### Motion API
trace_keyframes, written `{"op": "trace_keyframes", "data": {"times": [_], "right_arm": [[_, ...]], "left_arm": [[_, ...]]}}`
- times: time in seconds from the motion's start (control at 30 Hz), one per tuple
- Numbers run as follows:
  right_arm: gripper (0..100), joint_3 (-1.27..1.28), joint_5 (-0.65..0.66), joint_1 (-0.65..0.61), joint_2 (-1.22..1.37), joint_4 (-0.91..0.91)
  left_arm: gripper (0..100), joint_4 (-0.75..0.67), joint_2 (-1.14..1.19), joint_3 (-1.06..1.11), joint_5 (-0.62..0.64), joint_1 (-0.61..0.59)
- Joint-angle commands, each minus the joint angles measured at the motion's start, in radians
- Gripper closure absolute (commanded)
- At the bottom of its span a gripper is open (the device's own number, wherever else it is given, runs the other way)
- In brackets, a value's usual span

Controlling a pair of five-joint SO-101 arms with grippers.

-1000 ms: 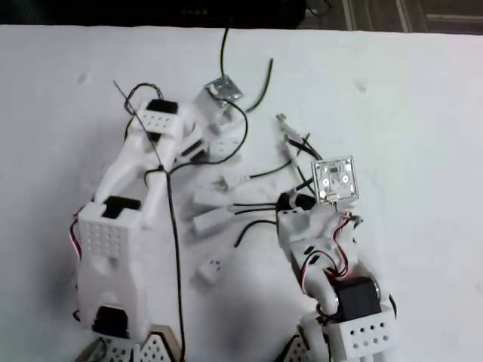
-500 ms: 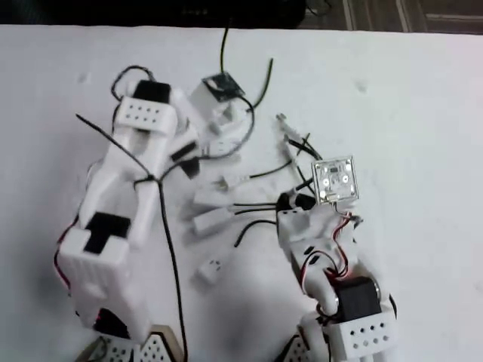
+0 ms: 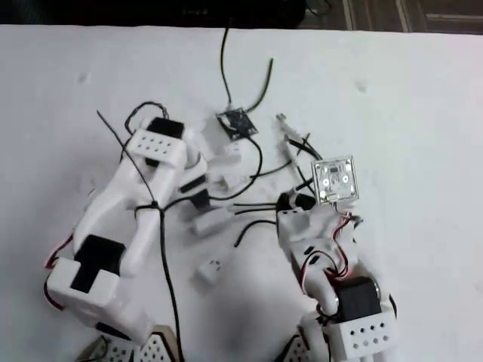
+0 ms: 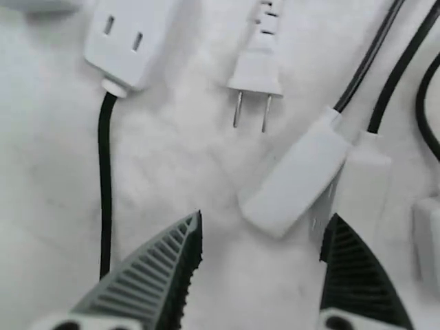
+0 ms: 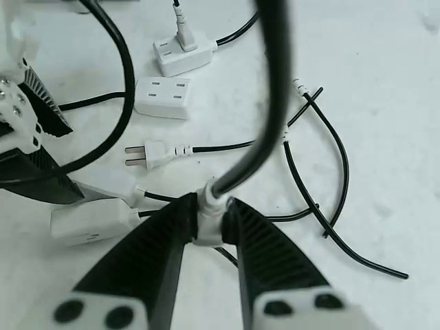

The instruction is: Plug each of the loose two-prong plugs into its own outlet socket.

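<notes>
left jaws (image 4: 265, 221): wide open, low over the counter (image 3: 407, 113), gripping nothing
long socket (image 4: 292, 175): flat on the counter, near end sits between the left jaws, closer to the black jaw than the grey one
loose plug (image 4: 256, 72): flat, both prongs bare and pointing back at the left jaws; just past the long socket, not touching it; in the high view roughly 10 o'clock from the right jaws
slotted socket (image 4: 127, 38): slots face up, black cord attached, lies off on the grey-jaw side, outside the jaws
right jaws (image 5: 210, 206): narrow, clamped on a white cord end (image 5: 207, 227); its black cord (image 5: 275, 89) rises toward the wrist camera
arms, high view: right jaws at 3 o'clock of the left jaws, near but apart
cube socket (image 3: 209, 270): on the counter, 8 o'clock from the right jaws, apart from both jaws
</notes>
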Motion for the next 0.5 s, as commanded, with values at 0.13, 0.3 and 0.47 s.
{"op": "trace_keyframes", "data": {"times": [0.13, 0.3, 0.47], "right_arm": [[98.1, -0.012, 0.003, 0.007, -0.001, -0.018], [98.1, -0.012, 0.003, 0.007, 0.002, -0.018], [98.1, -0.012, 0.003, 0.007, -0.001, -0.018]], "left_arm": [[72, -0.144, 0.081, -0.005, 0.003, 0.001], [81, -0.141, 0.156, -0.026, 0.002, 0.008], [92, -0.075, 0.093, -0.021, -0.031, 0.007]]}}
